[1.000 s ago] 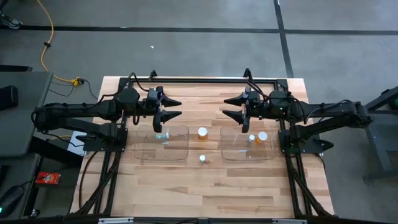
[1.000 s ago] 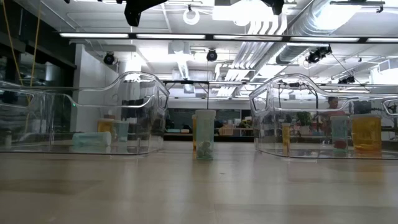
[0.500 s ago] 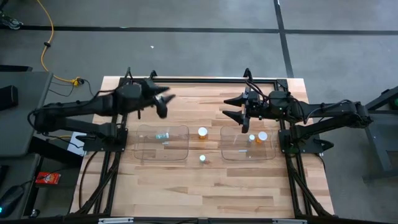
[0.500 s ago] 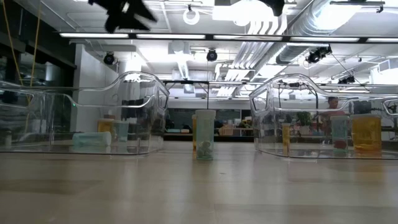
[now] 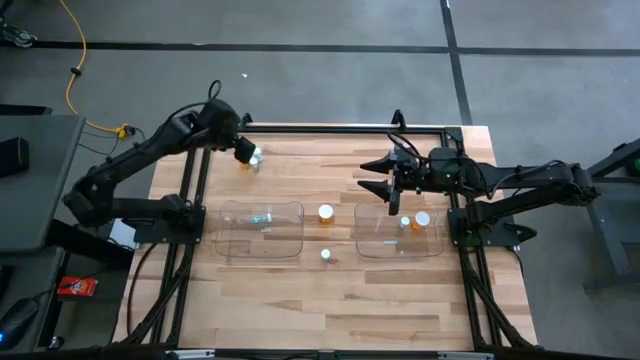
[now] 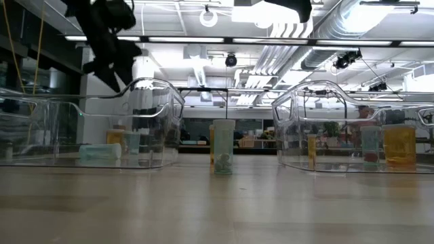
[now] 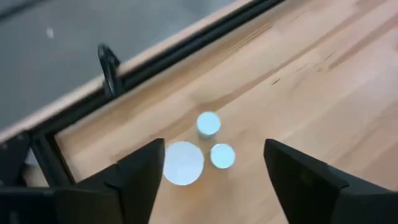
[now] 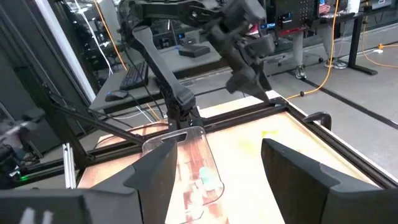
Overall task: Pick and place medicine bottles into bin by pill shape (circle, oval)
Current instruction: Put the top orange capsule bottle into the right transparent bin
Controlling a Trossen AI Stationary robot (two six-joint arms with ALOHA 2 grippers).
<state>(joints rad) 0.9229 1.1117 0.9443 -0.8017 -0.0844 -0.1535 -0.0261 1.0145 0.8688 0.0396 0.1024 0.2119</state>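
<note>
Three white-capped bottles stand upright in a cluster on the wood near the table's far left corner; they also show in the high view. My left gripper is open above them, pointing down, touching nothing; in the high view it shows beside them. My right gripper is open and empty over the far side of the right bin. An amber bottle and a pale bottle stand between the bins. One pale bottle lies in the left bin; two bottles stand in the right bin.
A black frame rail runs along the table's far edge just beyond the cluster. The two clear bins stand mid-table with a gap between them. In the low view the pale bottle stands in front of the amber one. Bare wood lies near the front edge.
My left gripper has swung from above the left bin's far edge toward the table's far left corner, turned about and tipped to point down over the cluster of bottles. It has stayed open.
</note>
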